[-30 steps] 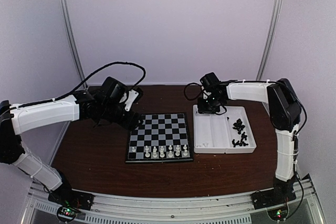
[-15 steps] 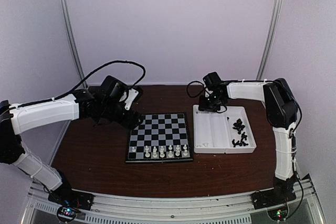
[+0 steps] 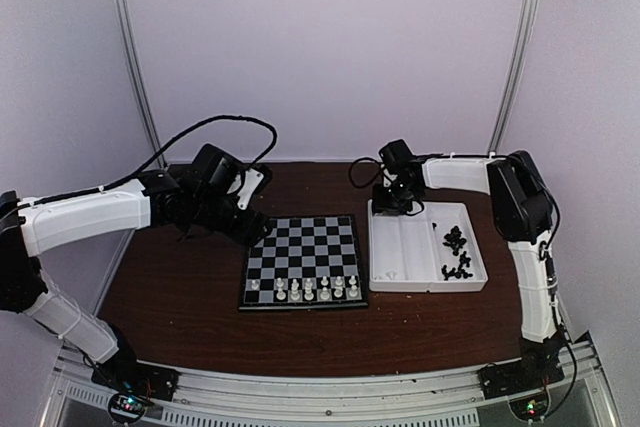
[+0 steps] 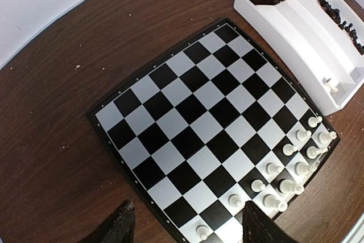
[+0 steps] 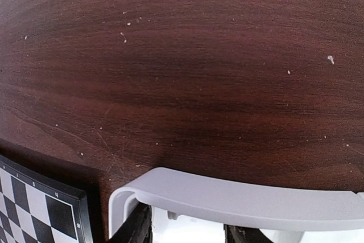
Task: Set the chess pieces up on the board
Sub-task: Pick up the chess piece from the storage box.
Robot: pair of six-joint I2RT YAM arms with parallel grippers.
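The board [image 3: 300, 259] lies mid-table and also fills the left wrist view [image 4: 210, 123]. Several white chess pieces [image 3: 305, 289] stand in its two nearest rows, and show in the left wrist view [image 4: 290, 163]. Several black pieces [image 3: 455, 251] lie in the tray's right compartment. One white piece [image 4: 329, 83] stands in the left compartment. My left gripper [image 3: 258, 232] is open and empty over the board's far-left edge [image 4: 187, 233]. My right gripper [image 3: 397, 204] is open at the tray's far-left corner [image 5: 187, 234], jaws dipped behind the rim, a small white nub [image 5: 172, 215] between them.
The white two-compartment tray [image 3: 382, 265] sits right of the board, its far rim [image 5: 239, 197] close before the right wrist camera. The board's corner [image 5: 40, 209] shows at lower left there. Brown tabletop [image 3: 170, 287] surrounds both; enclosure walls stand behind.
My right gripper has shifted slightly left along the tray's far end. The left arm and the pieces have not moved.
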